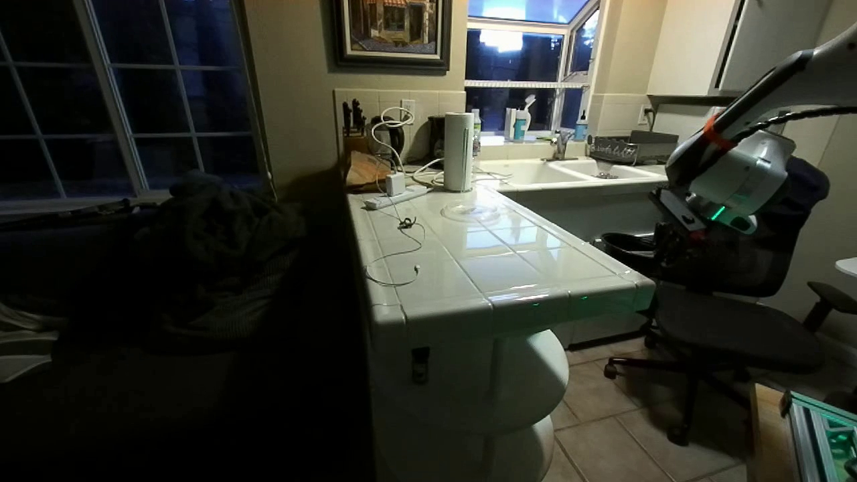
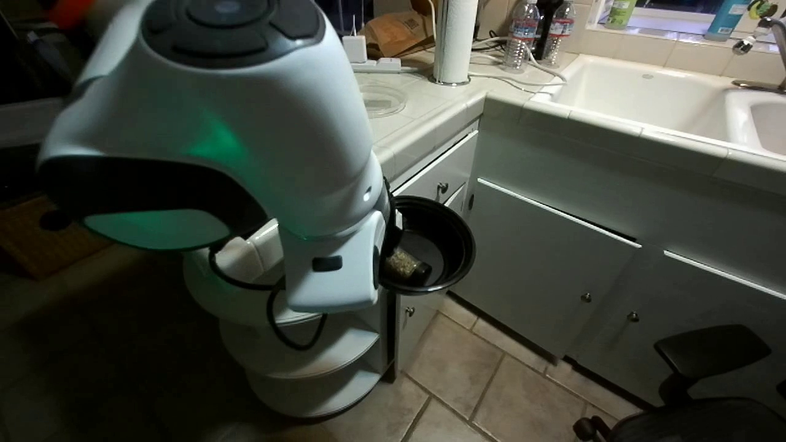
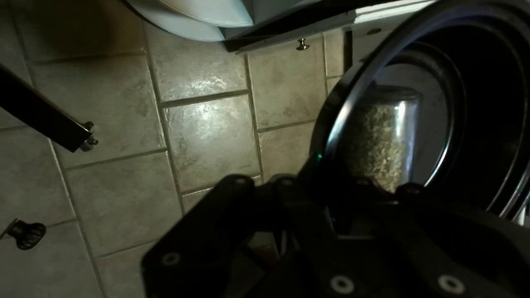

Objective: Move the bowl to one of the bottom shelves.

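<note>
The black bowl point(image 2: 454, 245) is held in the air beside the island in an exterior view. It also shows at the chair in an exterior view point(image 1: 622, 246) and fills the right of the wrist view point(image 3: 492, 95). My gripper point(image 3: 316, 169) is shut on the bowl's rim; the fingertips are dark. A small clear jar of dried herbs point(image 3: 385, 140) lies inside the bowl and also shows in an exterior view point(image 2: 404, 266). The white rounded bottom shelves point(image 2: 307, 362) are below the island top, left of the bowl there; they also show in an exterior view point(image 1: 529, 381) and at the wrist view's top point(image 3: 207, 12).
The tiled island top point(image 1: 462, 288) carries a paper-towel roll point(image 1: 458, 150), a power strip point(image 1: 396, 197), a cable and a clear lid point(image 1: 472, 211). An office chair point(image 1: 730, 328) stands behind the arm. Cabinet doors point(image 2: 540, 264) with knobs line the sink side.
</note>
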